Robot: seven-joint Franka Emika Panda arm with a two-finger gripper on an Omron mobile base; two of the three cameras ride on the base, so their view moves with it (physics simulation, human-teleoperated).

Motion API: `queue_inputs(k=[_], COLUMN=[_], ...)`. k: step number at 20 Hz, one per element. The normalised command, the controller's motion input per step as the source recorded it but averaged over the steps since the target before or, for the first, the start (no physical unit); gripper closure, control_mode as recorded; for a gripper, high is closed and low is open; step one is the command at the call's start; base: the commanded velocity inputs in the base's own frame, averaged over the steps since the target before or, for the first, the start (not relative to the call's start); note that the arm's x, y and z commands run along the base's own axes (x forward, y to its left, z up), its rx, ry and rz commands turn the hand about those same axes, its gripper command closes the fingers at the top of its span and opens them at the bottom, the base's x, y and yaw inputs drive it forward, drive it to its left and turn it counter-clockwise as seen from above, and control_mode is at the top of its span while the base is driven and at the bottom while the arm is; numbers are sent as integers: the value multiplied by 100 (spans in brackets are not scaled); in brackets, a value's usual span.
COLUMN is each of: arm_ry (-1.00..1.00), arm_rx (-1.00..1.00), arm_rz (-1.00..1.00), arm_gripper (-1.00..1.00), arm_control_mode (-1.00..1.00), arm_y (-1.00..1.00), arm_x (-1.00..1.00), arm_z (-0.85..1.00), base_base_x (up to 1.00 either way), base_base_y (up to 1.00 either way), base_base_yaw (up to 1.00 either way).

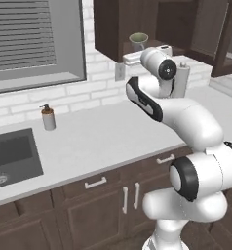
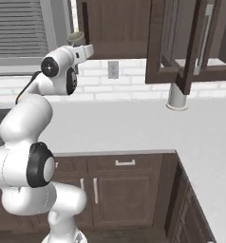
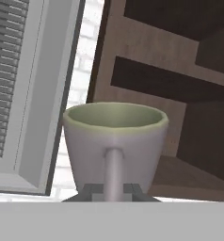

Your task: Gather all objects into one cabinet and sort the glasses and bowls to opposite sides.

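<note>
My gripper [image 3: 111, 190] is shut on the handle of a small cream-white cup, one of the glasses [image 3: 115, 141], and holds it upright. The cup [image 1: 138, 39] hangs just in front of the left end of the dark-brown wall cabinet [image 1: 110, 27], level with its shelf. From the right base view the cup [image 2: 76, 37] sits above the white hand [image 2: 80, 51], beside the cabinet [image 2: 115, 28]. In the hand view the cabinet's open inside [image 3: 180, 80] lies behind and to the right of the cup. The bowls are out of view.
A glass-paned cabinet door [image 2: 191, 47] stands open over the counter [image 2: 134, 128]. A pale upright cylinder [image 2: 177, 97] stands on the counter below it. A soap dispenser [image 1: 48, 117] and sink [image 1: 10, 156] are to the left, under the window [image 1: 35, 41].
</note>
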Motion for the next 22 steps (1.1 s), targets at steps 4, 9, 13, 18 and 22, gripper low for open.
queue_inputs(k=[4, 9, 13, 18, 22], arm_ry=[0, 0, 0, 0, 0], arm_rx=[0, 0, 0, 0, 0], arm_rz=[0, 0, 0, 0, 0], arm_gripper=[100, 100, 100, 100, 100], arm_control_mode=[100, 100, 100, 100, 100], arm_y=[0, 0, 0, 0, 0], arm_x=[0, 0, 0, 0, 0], arm_z=[0, 0, 0, 0, 0], base_base_x=[-24, -32, -22, 0, -42], base_base_y=[0, 0, 7, 0, 0], base_base_yaw=[-46, -48, -33, 0, 4])
